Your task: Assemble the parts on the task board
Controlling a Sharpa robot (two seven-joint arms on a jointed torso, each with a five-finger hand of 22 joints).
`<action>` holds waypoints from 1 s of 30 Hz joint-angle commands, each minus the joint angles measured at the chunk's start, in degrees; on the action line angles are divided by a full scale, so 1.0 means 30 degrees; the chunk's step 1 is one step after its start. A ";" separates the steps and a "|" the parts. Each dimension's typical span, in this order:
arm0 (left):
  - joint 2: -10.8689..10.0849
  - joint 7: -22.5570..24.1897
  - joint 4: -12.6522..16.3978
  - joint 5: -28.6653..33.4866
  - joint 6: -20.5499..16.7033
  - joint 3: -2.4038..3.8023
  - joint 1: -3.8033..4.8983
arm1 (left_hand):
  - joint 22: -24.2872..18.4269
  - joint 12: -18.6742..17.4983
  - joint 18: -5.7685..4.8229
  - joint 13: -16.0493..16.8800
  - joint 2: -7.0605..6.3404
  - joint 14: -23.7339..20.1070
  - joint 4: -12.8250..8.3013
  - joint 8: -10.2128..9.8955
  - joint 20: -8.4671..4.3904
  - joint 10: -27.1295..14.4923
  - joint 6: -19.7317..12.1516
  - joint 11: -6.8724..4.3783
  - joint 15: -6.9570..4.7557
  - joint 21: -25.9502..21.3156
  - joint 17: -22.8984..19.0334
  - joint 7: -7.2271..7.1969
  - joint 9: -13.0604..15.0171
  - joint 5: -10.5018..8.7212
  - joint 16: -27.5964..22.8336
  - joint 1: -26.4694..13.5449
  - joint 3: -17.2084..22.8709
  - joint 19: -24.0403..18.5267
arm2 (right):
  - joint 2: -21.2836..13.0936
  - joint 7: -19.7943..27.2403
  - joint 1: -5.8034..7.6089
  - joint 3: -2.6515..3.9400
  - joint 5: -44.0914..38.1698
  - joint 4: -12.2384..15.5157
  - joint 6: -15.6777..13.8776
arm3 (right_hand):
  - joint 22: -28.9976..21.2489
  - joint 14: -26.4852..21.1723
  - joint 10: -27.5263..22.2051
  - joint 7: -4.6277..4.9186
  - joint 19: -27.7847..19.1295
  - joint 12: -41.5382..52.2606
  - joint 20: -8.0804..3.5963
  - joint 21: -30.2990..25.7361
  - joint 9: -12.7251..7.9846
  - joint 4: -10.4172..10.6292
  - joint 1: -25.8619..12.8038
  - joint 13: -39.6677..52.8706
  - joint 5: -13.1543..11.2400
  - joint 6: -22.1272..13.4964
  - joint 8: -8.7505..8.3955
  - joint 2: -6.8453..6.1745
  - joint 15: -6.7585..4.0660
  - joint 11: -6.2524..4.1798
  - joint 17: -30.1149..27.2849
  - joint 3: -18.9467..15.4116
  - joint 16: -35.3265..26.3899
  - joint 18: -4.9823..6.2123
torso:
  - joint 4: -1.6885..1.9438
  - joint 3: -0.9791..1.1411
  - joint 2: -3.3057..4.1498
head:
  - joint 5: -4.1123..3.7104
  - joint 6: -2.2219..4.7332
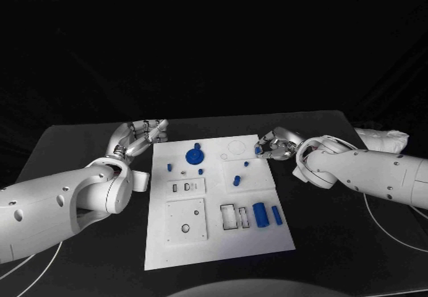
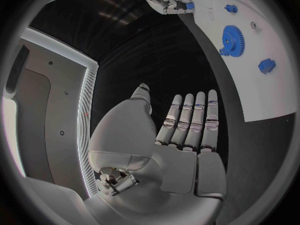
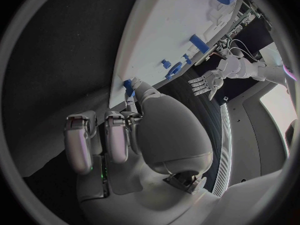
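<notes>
Lying lengthwise down the middle of the black table (image 1: 357,247), the task board (image 1: 218,204) runs its long axis from twelve to six o'clock, probably so both arms can reach it from either side. The left hand (image 1: 138,137) waits off the board's eleven o'clock corner, fingers straight, apart and holding nothing, apparently parked clear while the other arm works. The right hand (image 1: 272,148) sits at the board's one o'clock edge, its fingers curled in around a small blue part (image 1: 260,149); the right wrist view shows that blue piece (image 3: 129,86) at the fingertips right at the board's rim, so it looks pinched, though the grip itself is partly hidden.

On the board, the blue gear (image 1: 193,154) lies flat near the twelve o'clock end. Two blue bars (image 1: 260,214) lie side by side at about four o'clock, long axes parallel to the board's, next to open rectangular slots (image 1: 229,216), seemingly staged for insertion. A short blue peg (image 1: 236,180) sits near centre, a smaller one (image 1: 171,166) toward ten o'clock.
</notes>
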 commanded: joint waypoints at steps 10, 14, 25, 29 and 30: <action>0.0057 0.0235 0.0027 0.0001 0.0233 0.0015 0.0016 | -0.0022 -0.0133 0.0127 -0.0011 0.0133 -0.0086 -0.0024 0.0012 -0.0009 0.0092 -0.0176 0.0046 0.0002 -0.0066 0.0012 0.0679 0.0020 0.0112 -0.0096 0.0018 -0.0083 -0.0123 | 0.0036 -0.0004 -0.0017 -0.0007 -0.0274 0.0104 -0.0259 | 0.5033 0.2058 0.1965 0.0312 0.1999 0.0074 -0.0029 0.0085 0.0120 -0.0103 0.0285 0.5023 0.0016 0.2188 0.0721 0.0609 0.0052 0.0242 0.5029 0.0031 0.0078 -0.0271 | 0.0001 0.0009 0.0002 | 0.0066 -0.0088; 0.0055 0.0242 0.0012 0.0001 0.0228 0.0014 0.0015 | -0.0022 -0.0133 0.0127 -0.0011 0.0133 -0.0086 -0.0024 0.0012 -0.0009 0.0092 -0.0176 0.0046 0.0002 -0.0066 0.0012 0.0679 0.0020 0.0112 -0.0096 0.0018 -0.0083 -0.0123 | 0.0042 0.0395 -0.0017 -0.0007 -0.0174 0.0210 -0.0756 | 0.5033 0.2058 0.1965 0.0346 0.1999 0.0074 0.0004 0.0085 0.0117 -0.0144 0.0331 0.5023 0.0037 0.2357 0.0745 0.0617 0.0087 0.0282 0.5029 0.0005 0.0078 -0.0271 | -0.0008 0.0012 -0.0009 | 0.0096 -0.0092; 0.0071 0.0254 -0.0083 0.0001 0.0205 0.0011 0.0014 | -0.0027 -0.0143 0.0125 -0.0011 0.0137 -0.0089 -0.0026 0.0012 -0.0008 0.0092 -0.0182 0.0048 0.0004 -0.0069 0.0013 0.0680 0.0020 0.0113 -0.0101 0.0028 -0.0093 -0.0129 | -0.0156 0.1653 0.0244 0.0012 0.1516 0.1799 -0.2587 | 0.5033 0.2058 0.1965 0.0494 0.1999 0.0074 0.0093 0.0085 0.0092 -0.0307 0.0540 0.5023 0.0086 0.2712 0.0760 0.0604 0.0188 0.0416 0.5029 -0.0051 0.0078 -0.0271 | 0.0007 0.0013 0.0005 | 0.0447 -0.0082; 0.0103 0.0257 -0.0154 0.0001 0.0191 0.0010 0.0013 | -0.0027 -0.0143 0.0125 -0.0011 0.0137 -0.0089 -0.0026 0.0012 -0.0008 0.0092 -0.0182 0.0048 0.0004 -0.0069 0.0013 0.0680 0.0020 0.0113 -0.0101 0.0028 -0.0093 -0.0129 | 0.0020 0.1803 0.0526 0.0024 0.1741 0.2676 -0.2725 | 0.5033 0.2058 0.1965 0.0534 0.1999 0.0074 0.0116 0.0085 0.0076 -0.0352 0.0597 0.5023 0.0128 0.2750 0.0739 0.0604 0.0214 0.0451 0.5029 -0.0056 0.0078 -0.0271 | 0.0002 0.0007 -0.0007 | 0.0760 -0.0174; 0.0122 0.0259 -0.0174 0.0001 0.0188 0.0010 0.0013 | -0.0027 -0.0143 0.0125 -0.0011 0.0137 -0.0089 -0.0026 0.0012 -0.0008 0.0092 -0.0182 0.0048 0.0004 -0.0069 0.0013 0.0680 0.0020 0.0113 -0.0101 0.0028 -0.0093 -0.0129 | 0.0138 0.1737 0.0597 0.0027 0.1734 0.2925 -0.2723 | 0.5033 0.2058 0.1965 0.0545 0.1999 0.0074 0.0123 0.0085 0.0070 -0.0365 0.0614 0.5023 0.0142 0.2757 0.0730 0.0604 0.0222 0.0461 0.5029 -0.0058 0.0078 -0.0271 | 0.0017 0.0002 -0.0008 | 0.0820 -0.0190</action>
